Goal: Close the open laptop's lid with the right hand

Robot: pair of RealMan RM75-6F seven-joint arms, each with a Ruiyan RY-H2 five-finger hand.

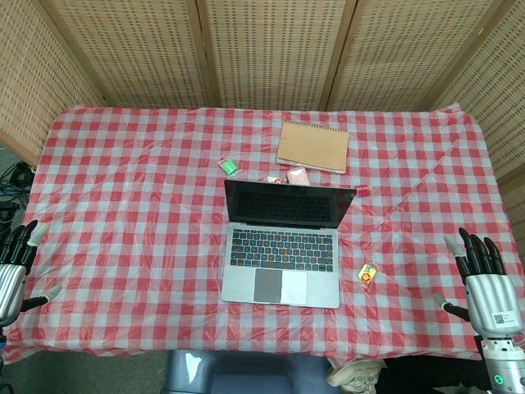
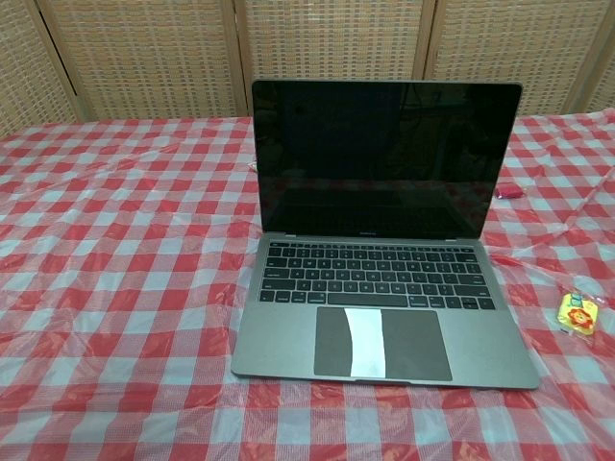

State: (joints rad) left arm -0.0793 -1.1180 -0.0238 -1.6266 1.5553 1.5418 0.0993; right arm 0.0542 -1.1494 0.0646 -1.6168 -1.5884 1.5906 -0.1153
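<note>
An open grey laptop [image 1: 282, 254] sits in the middle of the red checked table, its dark screen [image 2: 384, 158] upright and its keyboard facing me. My right hand [image 1: 484, 279] hovers at the table's front right edge, fingers spread and holding nothing, well to the right of the laptop. At the front left edge my left hand [image 1: 15, 267] is likewise open and empty. Neither hand shows in the chest view.
A brown notebook [image 1: 312, 146] lies behind the laptop. Small items lie around it: a green one [image 1: 230, 167], pink ones [image 1: 297, 176], a magenta one [image 1: 362, 190] and a yellow-orange one [image 1: 367, 273] to the laptop's right. Woven screens stand behind the table.
</note>
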